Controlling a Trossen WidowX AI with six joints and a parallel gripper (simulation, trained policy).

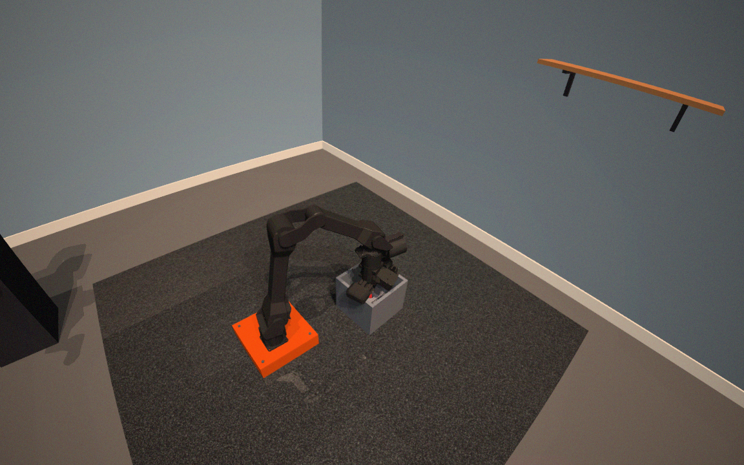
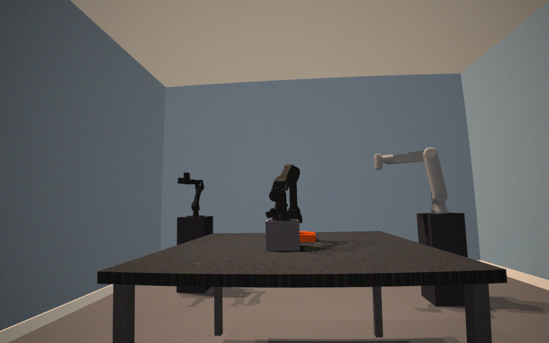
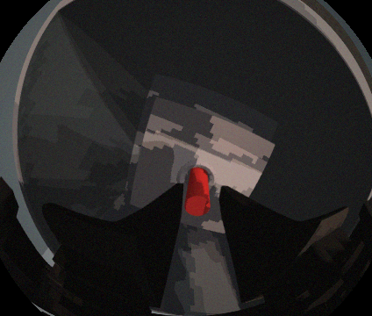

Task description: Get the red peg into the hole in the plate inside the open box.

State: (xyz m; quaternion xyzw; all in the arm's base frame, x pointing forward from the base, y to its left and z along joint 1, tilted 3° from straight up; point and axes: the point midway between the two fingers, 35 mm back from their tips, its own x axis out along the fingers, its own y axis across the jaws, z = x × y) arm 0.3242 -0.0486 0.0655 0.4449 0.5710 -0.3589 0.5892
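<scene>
The red peg (image 1: 371, 295) (image 3: 198, 193) is inside the grey box (image 1: 389, 310) (image 2: 282, 235) (image 3: 17, 136). In the wrist view its far end is at the ringed hole in the light plate (image 3: 239, 172) at the box's bottom and it stands in it, with much of the peg still showing above the plate. How deep it sits cannot be told exactly. My gripper (image 1: 371, 287) (image 3: 202, 190) reaches down into the box. Its fingers are parted a little, with a narrow gap showing on each side of the peg, so it is open around the peg. The box walls hide the fingertips in the top and exterior views.
The box walls stand close around my fingers. The orange base (image 1: 299, 341) (image 2: 308, 237) of the arm is beside the box on the dark table (image 2: 161, 264). Two other arms stand on pedestals (image 2: 194, 226) (image 2: 442, 238) behind the table.
</scene>
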